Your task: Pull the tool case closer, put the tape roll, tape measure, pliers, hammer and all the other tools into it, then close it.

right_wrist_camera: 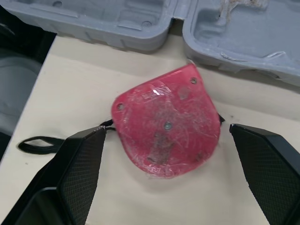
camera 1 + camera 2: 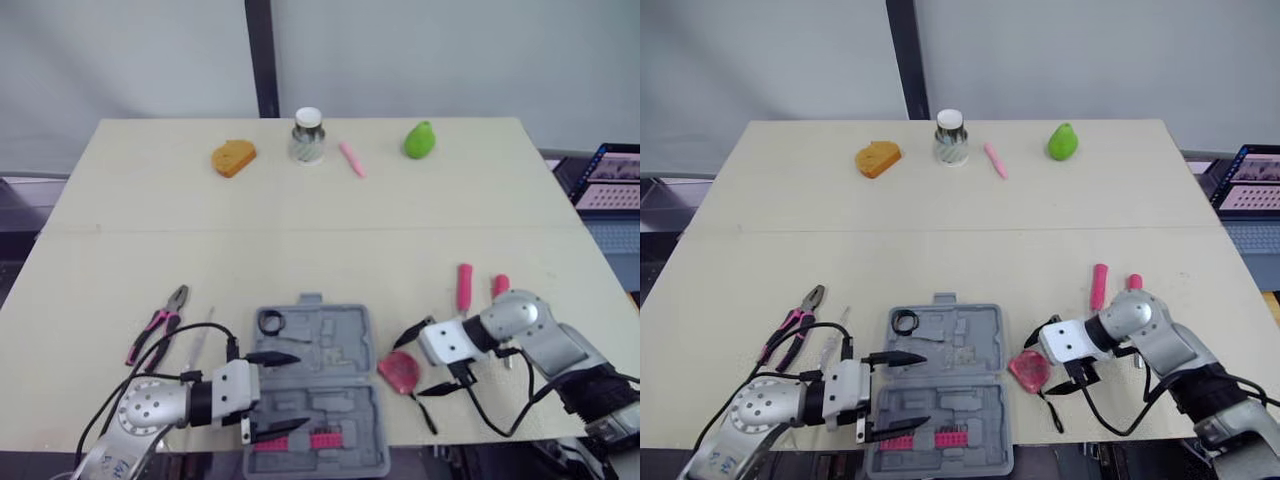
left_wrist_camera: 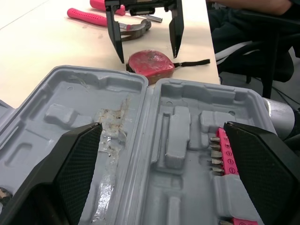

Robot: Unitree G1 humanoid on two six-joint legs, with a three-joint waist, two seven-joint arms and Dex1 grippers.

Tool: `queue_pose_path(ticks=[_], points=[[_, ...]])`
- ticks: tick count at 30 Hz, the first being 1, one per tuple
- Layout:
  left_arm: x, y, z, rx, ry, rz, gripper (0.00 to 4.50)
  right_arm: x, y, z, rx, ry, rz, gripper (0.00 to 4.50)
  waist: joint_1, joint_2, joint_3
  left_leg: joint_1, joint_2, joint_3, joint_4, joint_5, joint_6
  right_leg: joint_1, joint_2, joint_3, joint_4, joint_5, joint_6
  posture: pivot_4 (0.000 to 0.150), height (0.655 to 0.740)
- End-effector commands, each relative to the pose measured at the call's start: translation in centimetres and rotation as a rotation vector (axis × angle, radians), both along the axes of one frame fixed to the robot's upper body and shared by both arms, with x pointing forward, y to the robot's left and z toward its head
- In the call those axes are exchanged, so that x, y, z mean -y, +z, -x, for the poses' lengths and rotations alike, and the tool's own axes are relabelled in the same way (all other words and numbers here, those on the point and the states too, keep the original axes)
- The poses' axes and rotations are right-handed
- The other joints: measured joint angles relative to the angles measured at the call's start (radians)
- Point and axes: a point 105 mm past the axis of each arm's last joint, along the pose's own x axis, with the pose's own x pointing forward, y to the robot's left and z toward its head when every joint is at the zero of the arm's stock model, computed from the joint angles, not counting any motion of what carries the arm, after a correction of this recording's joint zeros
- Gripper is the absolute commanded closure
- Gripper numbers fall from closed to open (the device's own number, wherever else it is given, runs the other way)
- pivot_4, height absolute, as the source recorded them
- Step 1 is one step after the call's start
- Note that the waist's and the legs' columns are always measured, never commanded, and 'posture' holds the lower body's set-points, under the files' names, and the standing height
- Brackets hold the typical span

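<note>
**Right arm lined up to pick the tape measure**

On the table, the open tool case lies at the near edge. The left gripper hovers over it, spread wide and empty. The right gripper is also wide open and empty, its fingers either side of the red tape measure, which lies just beside the case. Next, I judge, it must lower, close on the body and carry it into the case. The pliers and hammer wait on the table.

The right arm hides the heads of the hammer and a neighbouring pink handle (kind unclear); the laptop is cropped.
</note>
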Motion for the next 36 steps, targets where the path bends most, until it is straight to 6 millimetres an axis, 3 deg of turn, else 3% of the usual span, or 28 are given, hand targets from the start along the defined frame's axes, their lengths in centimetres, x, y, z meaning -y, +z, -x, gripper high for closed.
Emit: queue_pose_path(ticks=[1, 17, 32, 36], points=[[0.5, 0.6, -0.1, 0.030, -0.014, 0.011, 0.00, -0.2, -0.3, 0.2, 0.008, 0.059, 0.010, 0.03, 0.000, 0.000, 0.000, 0.000, 0.000, 0.000, 0.000, 0.000, 0.000, 0.000, 0.000, 0.000, 0.000, 0.000, 0.000, 0.150, 0.7400], [0.5, 0.5, -0.4, 0.028, 0.005, 0.007, 0.00, -1.2, 0.2, -1.1, 0.126, 0.246, 0.063, 0.03, -0.002, 0.000, 0.000, 0.000, 0.000, 0.000, 0.000, 0.000, 0.000, 0.000, 0.000, 0.000, 0.000, 0.000, 0.000, 0.150, 0.7400], [0.5, 0.1, -0.9, 0.031, 0.027, 0.002, 0.00, -1.2, -0.7, -0.6, 0.091, 0.267, 0.088, 0.03, -0.002, 0.000, 0.000, 0.000, 0.000, 0.000, 0.000, 0.000, 0.000, 0.000, 0.000, 0.000, 0.000, 0.000, 0.000, 0.150, 0.7400], [0.4, 0.1, -1.0, 0.031, 0.029, 0.002, 0.00, -1.2, -0.8, -0.6, 0.092, 0.267, 0.090, 1.20, -0.003, 0.000, 0.000, 0.000, 0.000, 0.000, 0.000, 0.000, 0.000, 0.000, 0.000, 0.000, 0.000, 0.000, 0.000, 0.150, 0.7400]])
